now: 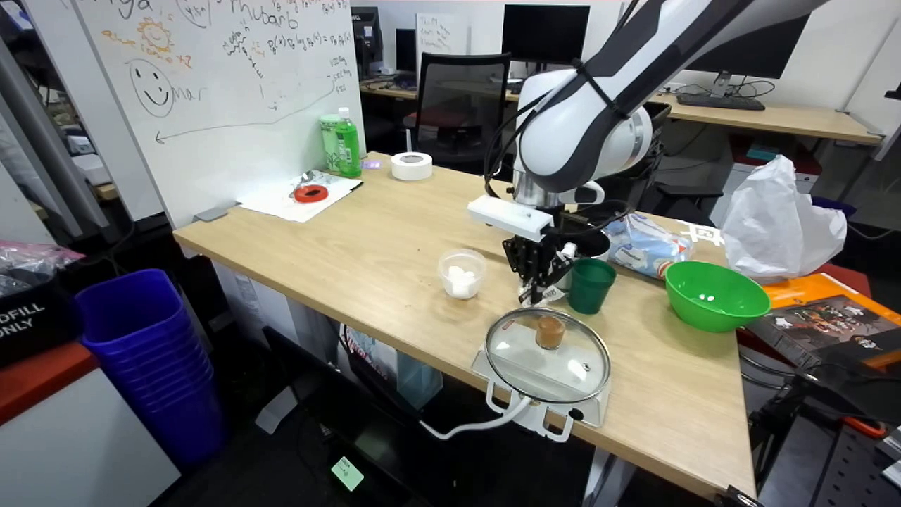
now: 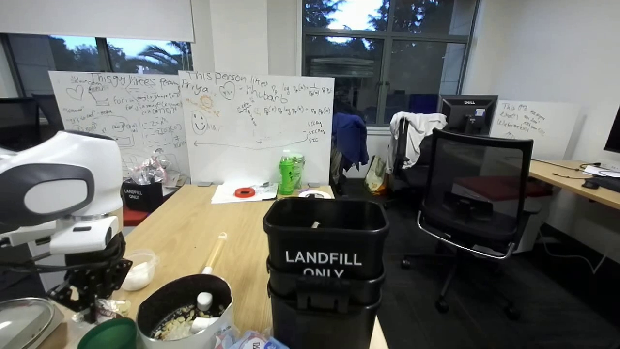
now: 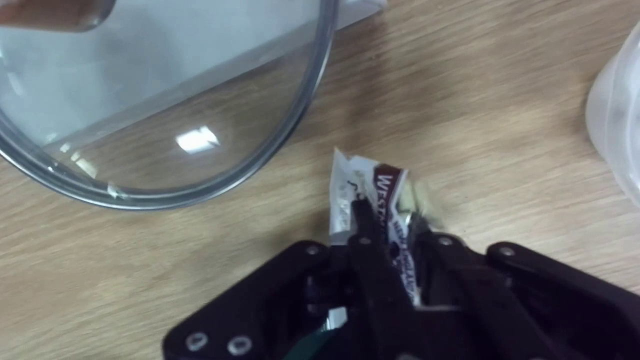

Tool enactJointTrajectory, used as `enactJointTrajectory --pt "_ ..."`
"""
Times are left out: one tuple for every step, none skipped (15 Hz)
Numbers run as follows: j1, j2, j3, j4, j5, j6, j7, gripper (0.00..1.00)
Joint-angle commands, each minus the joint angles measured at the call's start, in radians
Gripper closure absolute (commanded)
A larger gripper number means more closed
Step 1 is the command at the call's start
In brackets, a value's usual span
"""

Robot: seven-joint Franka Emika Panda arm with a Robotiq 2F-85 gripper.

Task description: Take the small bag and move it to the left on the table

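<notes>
The small bag [image 3: 345, 192], white with a dark red patch and printed letters, shows in the wrist view between the fingers of my gripper [image 3: 390, 215]. The fingers are close together and pinch the crumpled bag. In the exterior views the bag shows partly below the fingers [image 1: 551, 294] [image 2: 112, 309]; the rest is hidden by the gripper. My gripper [image 1: 536, 287] is low over the light wood table [image 1: 338, 232], between the clear tub and the green cup. I cannot tell whether the bag touches the tabletop.
A glass lid [image 1: 514, 352] lies on a white appliance at the front edge. A clear tub [image 1: 462, 273] with white items stands beside the gripper. A green cup [image 1: 591, 285], a pot [image 2: 184, 310], a green bowl [image 1: 716, 296] and black bins [image 2: 325, 271] are close by.
</notes>
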Motion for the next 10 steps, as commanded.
enactJointTrajectory --pt "0.013 0.017 -0.011 0.037 -0.026 -0.052 -0.001 0.49" --pt "0.007 0.014 -0.002 0.038 -0.017 -0.064 -0.015 0.43" --pt "0.006 0.007 0.000 0.034 -0.018 -0.070 -0.023 0.35" --pt "0.004 0.000 0.004 0.030 -0.012 -0.079 -0.030 0.29" --pt "0.006 -0.011 0.003 0.021 -0.017 -0.085 -0.033 0.21" --pt "0.002 -0.025 0.008 0.012 -0.015 -0.106 -0.047 0.16" --pt "-0.002 -0.042 0.012 0.002 -0.009 -0.143 -0.057 0.09" --pt "-0.006 -0.062 0.016 -0.009 -0.008 -0.183 -0.076 0.02" --pt "-0.006 -0.086 0.017 -0.026 -0.012 -0.214 -0.090 0.00" --pt "-0.005 -0.109 0.017 -0.042 -0.018 -0.241 -0.109 0.00"
